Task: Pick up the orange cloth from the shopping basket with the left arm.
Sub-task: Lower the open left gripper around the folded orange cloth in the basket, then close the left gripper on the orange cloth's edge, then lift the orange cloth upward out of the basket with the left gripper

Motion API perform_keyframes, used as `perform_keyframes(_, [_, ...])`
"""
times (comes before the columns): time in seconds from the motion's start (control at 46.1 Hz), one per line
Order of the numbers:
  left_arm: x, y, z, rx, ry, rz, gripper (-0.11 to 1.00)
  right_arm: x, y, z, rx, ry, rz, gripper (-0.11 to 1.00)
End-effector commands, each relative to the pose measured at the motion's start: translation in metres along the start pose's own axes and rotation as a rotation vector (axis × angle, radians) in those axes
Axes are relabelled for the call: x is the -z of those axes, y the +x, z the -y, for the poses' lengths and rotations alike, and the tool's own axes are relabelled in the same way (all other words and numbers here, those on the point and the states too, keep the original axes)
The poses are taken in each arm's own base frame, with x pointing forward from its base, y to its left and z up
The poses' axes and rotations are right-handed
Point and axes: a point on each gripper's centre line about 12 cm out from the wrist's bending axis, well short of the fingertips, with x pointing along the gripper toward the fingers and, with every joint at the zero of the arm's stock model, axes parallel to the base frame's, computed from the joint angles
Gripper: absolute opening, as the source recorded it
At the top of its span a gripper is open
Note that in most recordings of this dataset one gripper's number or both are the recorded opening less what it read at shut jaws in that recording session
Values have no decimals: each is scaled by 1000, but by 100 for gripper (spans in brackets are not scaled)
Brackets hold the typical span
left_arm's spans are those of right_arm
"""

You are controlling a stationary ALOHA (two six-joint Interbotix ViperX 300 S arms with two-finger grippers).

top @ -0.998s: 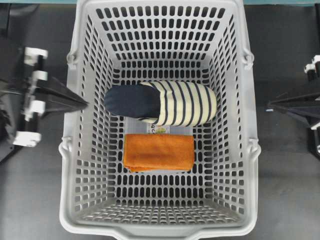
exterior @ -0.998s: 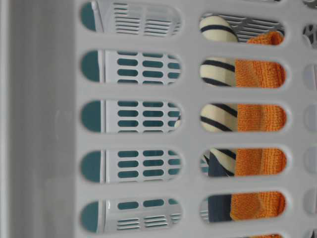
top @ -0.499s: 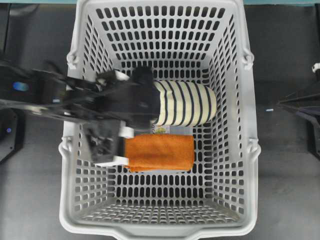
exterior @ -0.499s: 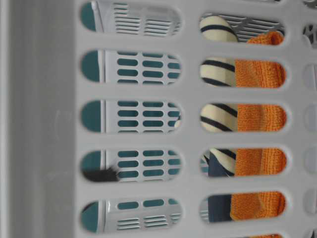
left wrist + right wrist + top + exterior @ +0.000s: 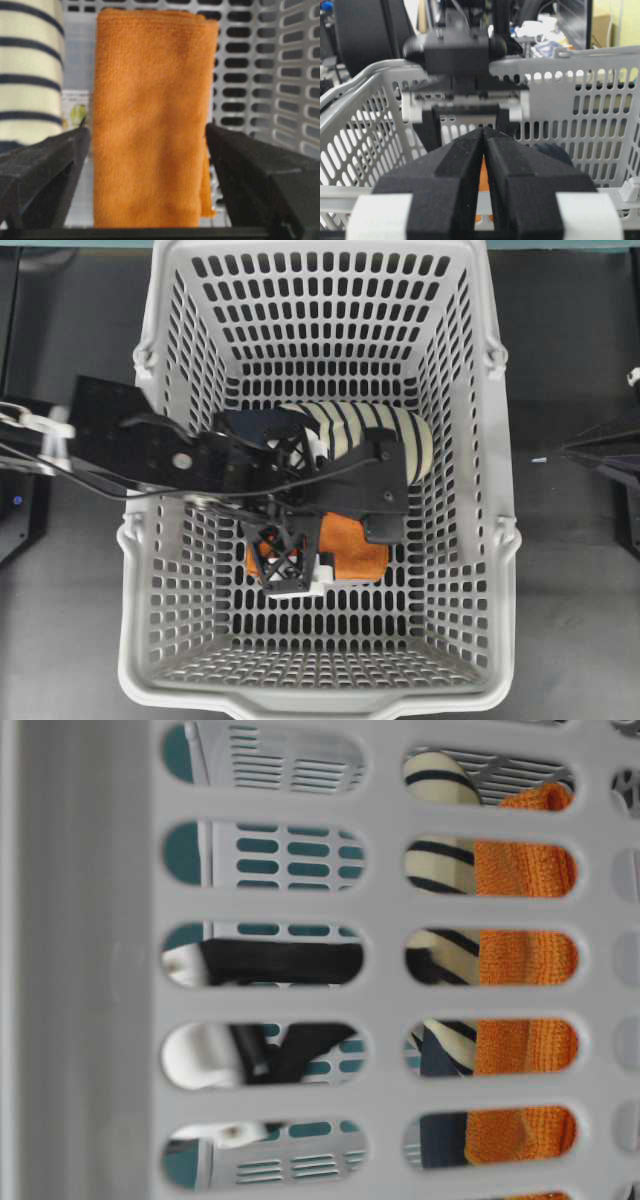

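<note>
At nine o'clock in the overhead view, my left arm (image 5: 130,445) reaches in over the rim of the shopping basket (image 5: 150,350) and down toward its floor. My left end effector (image 5: 330,525) hangs over the basket's middle, fingers spread wide and nothing gripped. One truss-patterned finger (image 5: 285,550) with a white tip lies at the cloth's seven o'clock edge.

Wrist view: the orange cloth (image 5: 150,115) lies flat between my two black fingers (image 5: 42,170), one on each long side. Whether they touch the fabric I cannot tell. The cloth is folded, terry texture, resting on the slotted basket floor with a printed paper under it.

Overhead, the orange cloth (image 5: 355,545) sits near the basket's centre, mostly covered by my end effector. A cream-and-navy striped slipper (image 5: 405,435) lies just beside it toward twelve o'clock; its navy toe end is hidden under my arm.

At three o'clock, outside the basket over the dark counter (image 5: 570,570), my right end effector (image 5: 484,145) rests with its fingers pressed together, holding nothing.
</note>
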Motion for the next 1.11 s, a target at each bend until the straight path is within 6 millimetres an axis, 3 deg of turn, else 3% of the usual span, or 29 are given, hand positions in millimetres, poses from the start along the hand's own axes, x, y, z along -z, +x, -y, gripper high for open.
perform_keyframes(0.0, [-3, 4, 5, 4, 9, 9, 90, -4, 2, -1, -6, 5, 10, -1])
perform_keyframes(0.217, [11, 31, 4, -5, 15, -61, 88, -4, 1, -2, -8, 6, 10, -1])
perform_keyframes(0.477, [22, 38, 3, -8, 18, -82, 86, -2, 1, -1, -7, 8, 6, -1])
perform_keyframes(0.542, [24, 39, 2, -9, 21, -91, 82, -3, 1, -1, -7, 8, 7, -1])
perform_keyframes(0.629, [23, 36, 2, -9, 25, -91, 67, -2, 1, -1, -7, 8, 6, -1])
perform_keyframes(0.781, [8, 10, 3, -3, 28, -40, 24, -3, 1, -1, -7, 8, 7, -1])
perform_keyframes(0.846, [-2, -4, 2, -3, 22, -15, 13, -2, 1, -1, -7, 8, 6, -1])
perform_keyframes(1.084, [-39, -77, 3, -5, 11, 19, 13, -1, 1, -1, -7, 8, 1, -1])
